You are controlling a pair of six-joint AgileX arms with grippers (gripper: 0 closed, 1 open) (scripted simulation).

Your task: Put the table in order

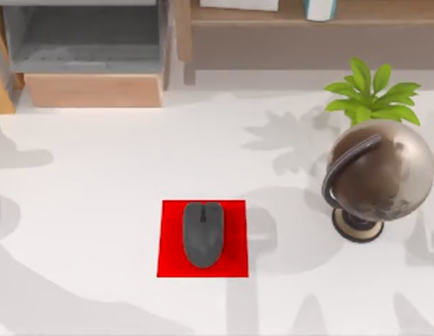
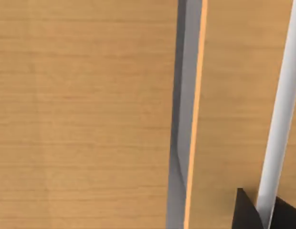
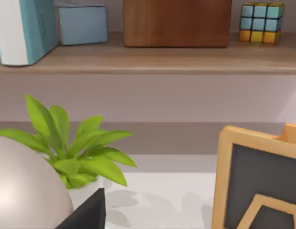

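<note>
Mouse (image 1: 203, 234) on red mat (image 1: 236, 241), desk (image 1: 98, 210) centre; open drawer (image 1: 91, 42) behind-left risks collision. Pincer states: cannot tell.

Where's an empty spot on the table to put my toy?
The table is bare left of the red mat holding the mouse, and between mat and drawer. The right is crowded with the globe and plant.

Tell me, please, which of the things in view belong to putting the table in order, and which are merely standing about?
Likely part of the job:
- table
- dark mouse, lying on the red mat
- open grey drawer in the shelf unit

Probably just standing about:
- globe
- green plant
- puzzle cube on the shelf
- small framed board
</note>
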